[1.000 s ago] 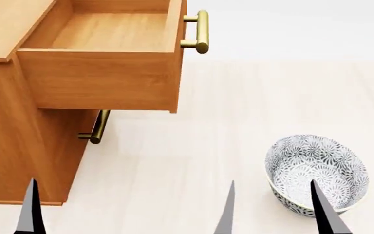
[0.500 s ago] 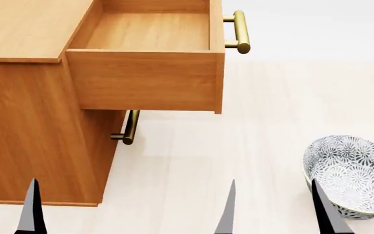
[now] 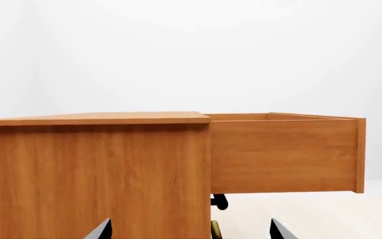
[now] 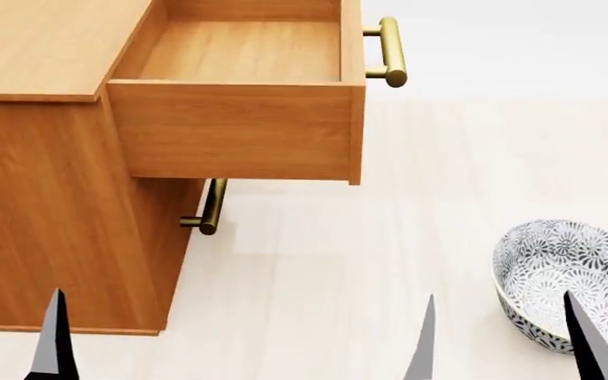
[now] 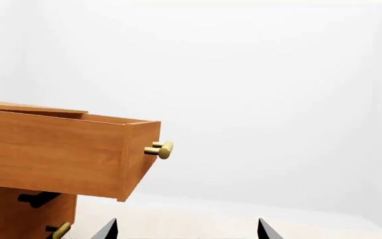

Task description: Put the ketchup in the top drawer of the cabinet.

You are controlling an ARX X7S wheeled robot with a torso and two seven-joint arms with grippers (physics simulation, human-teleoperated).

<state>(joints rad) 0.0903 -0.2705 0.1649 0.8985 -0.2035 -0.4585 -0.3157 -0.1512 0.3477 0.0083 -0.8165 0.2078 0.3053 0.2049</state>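
Pale floor holds the cabinet, with the top drawer pulled out and a bowl nearby. Both the left gripper and the right gripper have fingers spread apart. No ketchup shows

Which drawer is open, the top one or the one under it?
The top drawer is open: it sticks out from the cabinet and you can see its bare wooden floor. The lower drawer's handle sits back against the cabinet front, so it is shut.

Sim render, blank white bg, pale wood floor, wood cabinet, patterned bowl
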